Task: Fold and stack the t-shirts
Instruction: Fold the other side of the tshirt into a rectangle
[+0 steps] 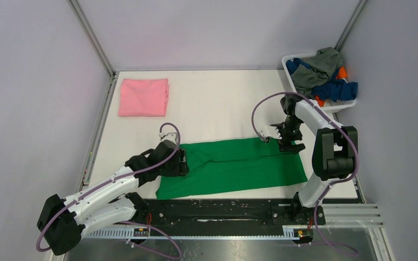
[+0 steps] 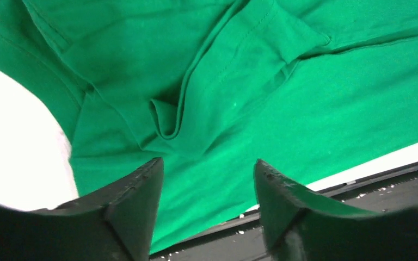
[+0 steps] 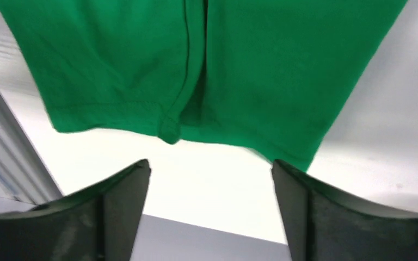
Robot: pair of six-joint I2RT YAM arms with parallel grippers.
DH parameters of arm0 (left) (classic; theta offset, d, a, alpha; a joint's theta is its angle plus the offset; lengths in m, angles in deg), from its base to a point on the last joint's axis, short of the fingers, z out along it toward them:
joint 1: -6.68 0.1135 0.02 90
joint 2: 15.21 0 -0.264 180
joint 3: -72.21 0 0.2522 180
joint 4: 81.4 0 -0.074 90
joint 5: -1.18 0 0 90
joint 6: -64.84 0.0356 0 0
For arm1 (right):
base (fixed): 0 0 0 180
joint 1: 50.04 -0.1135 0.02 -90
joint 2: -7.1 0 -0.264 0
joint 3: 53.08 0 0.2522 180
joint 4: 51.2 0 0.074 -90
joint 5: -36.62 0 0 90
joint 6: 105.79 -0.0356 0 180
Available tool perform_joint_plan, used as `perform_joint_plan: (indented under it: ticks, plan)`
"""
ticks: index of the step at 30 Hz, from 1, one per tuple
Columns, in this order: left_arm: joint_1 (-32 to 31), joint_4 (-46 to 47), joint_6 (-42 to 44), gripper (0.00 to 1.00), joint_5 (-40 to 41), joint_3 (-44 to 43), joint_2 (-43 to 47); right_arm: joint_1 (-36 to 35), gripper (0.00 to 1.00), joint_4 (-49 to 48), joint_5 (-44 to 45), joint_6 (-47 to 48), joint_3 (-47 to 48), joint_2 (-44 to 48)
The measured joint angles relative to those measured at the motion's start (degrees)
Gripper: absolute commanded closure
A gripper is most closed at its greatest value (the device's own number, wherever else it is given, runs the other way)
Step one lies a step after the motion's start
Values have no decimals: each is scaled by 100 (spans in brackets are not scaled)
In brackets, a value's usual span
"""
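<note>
1. Pink t-shirt [image 1: 143,97] lies folded into a neat rectangle in the upper left of the top view, well apart from everything else on the white table [image 1: 217,103].
2. Left gripper [image 1: 180,162] sits at the left end of the green t-shirt [image 1: 234,166], lower left of centre. Its wrist view shows both fingers [image 2: 141,196] spread apart with nothing between them, above a bunched sleeve fold. Whether they touch the cloth I cannot tell.
3. Spread across the lower centre of the frame, the green t-shirt forms a long band near the table's front edge.
4. Right gripper [image 1: 286,142] is at the band's upper right corner. In its wrist view the jaws stand wide apart and empty, with the shirt's hem just beyond the tips and bare table under them.
5. White basket [image 1: 289,73] stands in the upper right, holding a crumpled grey-olive t-shirt [image 1: 315,70], a dark blue t-shirt [image 1: 334,89] and an orange t-shirt [image 1: 342,72].
</note>
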Motion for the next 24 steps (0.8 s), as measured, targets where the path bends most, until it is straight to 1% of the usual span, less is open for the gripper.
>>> perform_joint_plan:
  ticks: [1, 2, 5, 8, 10, 12, 13, 15, 18, 19, 21, 24]
  plan:
    - [-26, -35, -105, 4, -15, 7, 13, 4, 1, -46, 33, 4, -13, 24]
    - [-57, -79, -221, 1, -44, 22, 52, 4, 1, -72, 50, -20, -15, 59]
    - [-101, -341, -490, 1, -87, 4, 391, 4, 0, -42, 28, -140, 61, 291]
    - [-101, -494, -675, 1, -33, -184, 612, 20, 1, -9, -321, -415, 479, 612]
    - [-98, -382, -761, 1, 31, -446, 496, 24, 1, -201, -595, -903, 807, 800]
    - [-57, -120, -776, 1, 24, -634, 214, 24, 1, -728, -850, -1838, 1156, 966]
    - [-4, 66, -767, 1, -46, -767, -68, 26, 1, -1045, -898, -2430, 1300, 1010]
    - [146, 415, -702, 1, -144, -1027, -758, 31, 0, -1847, -872, -3897, 1622, 1029]
    - [389, 772, -538, 1, -282, -1370, -1888, 92, 0, -2951, -437, -6175, 1792, 1062]
    - [455, 824, -479, 1, -341, -1462, -2186, 133, 0, -3241, -271, -6878, 1742, 1104]
    - [570, 922, -317, 1, -476, -1655, -2763, 256, 0, -3915, -151, -8293, 1274, 1360]
    - [621, 1080, -127, 1, -763, -1777, -3287, 385, 1, -4570, -208, -9619, 260, 1945]
